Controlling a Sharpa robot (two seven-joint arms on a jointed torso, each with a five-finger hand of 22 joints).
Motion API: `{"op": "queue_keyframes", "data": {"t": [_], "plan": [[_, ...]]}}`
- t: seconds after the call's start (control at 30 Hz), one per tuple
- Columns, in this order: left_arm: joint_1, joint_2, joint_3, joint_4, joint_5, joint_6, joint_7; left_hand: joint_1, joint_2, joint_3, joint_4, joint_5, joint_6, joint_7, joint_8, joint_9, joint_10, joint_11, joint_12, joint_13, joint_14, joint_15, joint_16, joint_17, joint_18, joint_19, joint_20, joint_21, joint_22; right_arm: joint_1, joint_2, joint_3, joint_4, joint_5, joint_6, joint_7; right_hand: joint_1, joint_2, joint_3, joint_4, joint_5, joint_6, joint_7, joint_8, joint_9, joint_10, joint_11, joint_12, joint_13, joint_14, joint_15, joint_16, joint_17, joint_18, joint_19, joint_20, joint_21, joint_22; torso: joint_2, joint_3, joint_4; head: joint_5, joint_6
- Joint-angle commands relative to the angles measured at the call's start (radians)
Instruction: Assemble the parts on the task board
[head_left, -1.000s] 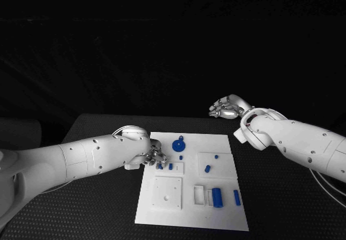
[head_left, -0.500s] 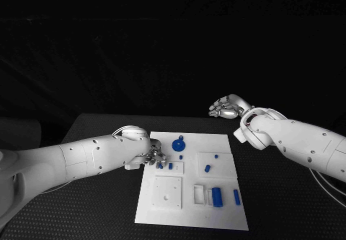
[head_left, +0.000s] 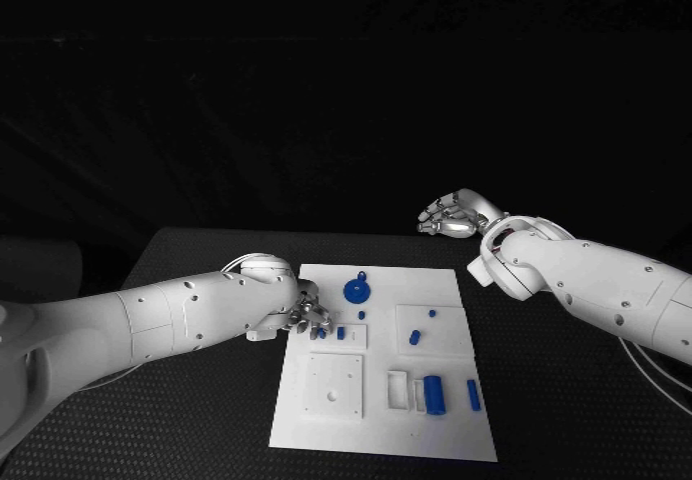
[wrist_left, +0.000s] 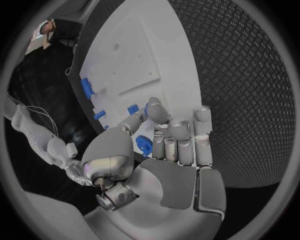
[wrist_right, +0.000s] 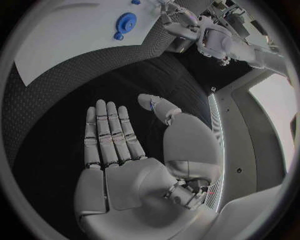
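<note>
Head view, left arm: we see it come in low across the table (head_left: 188, 420), its left hand (head_left: 303, 318) turned down over the left edge of the task board (head_left: 387, 440), fingertips at two small blue parts (head_left: 330, 334) standing in a raised white block.
Head view, right arm: the right hand (head_left: 454, 215) is lifted beyond the table's far edge, well apart from the board, fingers loosely curved with nothing in them.
Head view, parts: a blue round part (head_left: 358, 291) lies near the board's far edge; a peg (head_left: 414, 337) sits mid-board; a blue block (head_left: 436, 391) and a bar (head_left: 473, 395) lie toward the near-right.
Left wrist view: the left hand (wrist_left: 169, 145) has its fingers drawn together side by side, thumb bent inward; we cannot tell whether it grips anything. The board (wrist_left: 134, 55) lies beyond the fingertips.
Right wrist view: the right hand (wrist_right: 125, 150) is flat, fingers straight, thumb apart, holding nothing. The round part (wrist_right: 125, 23) shows on the board (wrist_right: 62, 40).
Change: against the earlier head pictures, we find both arms and all parts in the same places.
</note>
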Motion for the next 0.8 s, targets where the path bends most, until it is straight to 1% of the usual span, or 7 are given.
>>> {"op": "queue_keyframes", "data": {"t": [0.03,0.43,0.53,0.67,0.73,0.8], "plan": [[-0.004,-0.001,-0.003,-0.001,-0.004,0.003,-0.016,0.000,-0.016,0.000,0.009,-0.010,0.000,-0.001,-0.002,0.002,0.006,0.000,-0.004,0.000,0.004,-0.002,-0.004,0.000,0.015,0.005,-0.131,-0.007,0.013,0.000,0.000,0.000,0.001,-0.002,0.011,0.005,-0.002,-0.002,0.006,0.003,0.005,-0.007,-0.001,0.004,-0.001,0.003,0.002,-0.006,0.000,-0.006,-0.002,-0.003,-0.001,0.008,-0.002,0.003,-0.004,0.002,0.000,-0.0008,0.0000,0.000,0.000],[-0.004,-0.007,-0.003,0.003,0.010,0.001,-0.016,-0.001,-0.024,0.000,0.012,-0.017,0.000,-0.001,-0.004,0.004,0.007,0.000,-0.004,0.000,0.004,-0.002,-0.004,0.000,0.015,0.005,-0.132,-0.008,0.013,0.000,-0.001,0.000,0.001,-0.002,0.010,0.004,-0.002,-0.002,0.006,0.003,0.005,-0.008,0.000,0.004,-0.002,0.002,0.003,-0.006,0.000,-0.007,-0.001,-0.004,-0.001,0.008,-0.003,0.003,-0.005,0.002,0.000,-0.0004,-0.0001,0.001,0.000],[-0.004,-0.013,-0.003,0.012,0.019,-0.001,-0.015,-0.001,-0.036,-0.001,0.018,-0.038,0.002,-0.001,-0.006,0.006,0.008,0.000,-0.005,0.001,0.004,-0.002,-0.004,0.000,0.016,0.006,-0.132,-0.009,0.013,0.000,-0.001,0.000,0.001,-0.002,0.010,0.004,-0.002,-0.002,0.006,0.003,0.005,-0.008,0.000,0.004,-0.002,0.002,0.003,-0.006,0.000,-0.007,-0.001,-0.004,-0.001,0.008,-0.003,0.003,-0.005,0.002,0.000,-0.0005,-0.0003,0.001,-0.001],[-0.004,-0.024,-0.002,0.024,0.030,-0.007,-0.010,-0.001,-0.050,-0.001,0.025,-0.058,0.003,-0.002,-0.008,0.009,0.008,-0.001,-0.005,0.001,0.005,-0.003,-0.004,0.001,0.016,0.006,-0.132,-0.010,0.014,-0.001,-0.002,0.000,0.002,-0.002,0.010,0.005,-0.002,-0.002,0.006,0.003,0.005,-0.008,0.000,0.004,-0.002,0.002,0.003,-0.006,0.000,-0.007,-0.001,-0.004,-0.001,0.008,-0.003,0.003,-0.005,0.002,0.001,-0.0005,-0.0004,0.000,0.000],[-0.005,-0.030,-0.002,0.029,0.049,-0.012,-0.011,-0.002,-0.060,0.001,0.033,-0.081,0.004,-0.002,-0.010,0.011,0.008,-0.001,-0.006,0.002,0.005,-0.003,-0.004,0.001,0.017,0.007,-0.133,-0.011,0.014,-0.001,-0.002,0.000,0.001,-0.002,0.010,0.005,-0.002,-0.002,0.007,0.003,0.006,-0.008,0.000,0.004,-0.002,0.002,0.003,-0.007,0.000,-0.007,-0.001,-0.004,-0.001,0.008,-0.003,0.003,-0.006,0.003,0.001,-0.0006,-0.0004,-0.001,0.000],[-0.005,-0.034,-0.001,0.031,0.045,-0.015,-0.010,-0.001,-0.063,0.001,0.035,-0.086,0.005,-0.002,-0.010,0.011,0.009,-0.001,-0.006,0.002,0.005,-0.004,-0.004,0.001,0.017,0.007,-0.133,-0.011,0.014,-0.001,-0.003,0.000,0.001,-0.002,0.010,0.004,-0.002,-0.002,0.007,0.003,0.006,-0.008,0.000,0.004,-0.002,0.002,0.003,-0.007,0.000,-0.007,-0.001,-0.004,-0.001,0.008,-0.003,0.003,-0.006,0.003,0.000,-0.0007,-0.0002,-0.002,-0.001]]}}
